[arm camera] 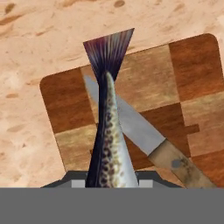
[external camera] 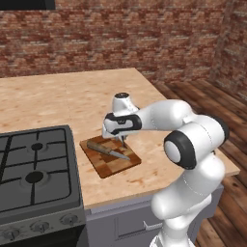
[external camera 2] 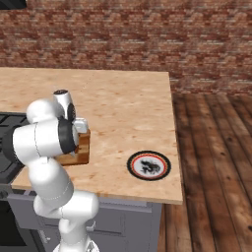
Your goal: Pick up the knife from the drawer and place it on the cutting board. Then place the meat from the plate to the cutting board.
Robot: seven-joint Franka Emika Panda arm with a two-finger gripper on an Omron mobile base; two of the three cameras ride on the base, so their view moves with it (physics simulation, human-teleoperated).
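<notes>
We see the speckled, fan-tailed meat [arm camera: 107, 131] clamped in the gripper [external camera: 123, 141] above the cutting board [arm camera: 192, 74], which bears the knife [arm camera: 144, 131].

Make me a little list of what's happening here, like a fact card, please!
place: wooden counter beside a black stove
cutting board: checkered board on the counter
knife: knife lying flat on the board, brown handle, grey blade
hand: hand shut on the meat, held over the board
meat: speckled fish-shaped meat, tail pointing away from the hand, over the knife's blade; touching it or not, cannot tell
plate: round plate farther along the counter
left to do: set the meat down on the board
</notes>
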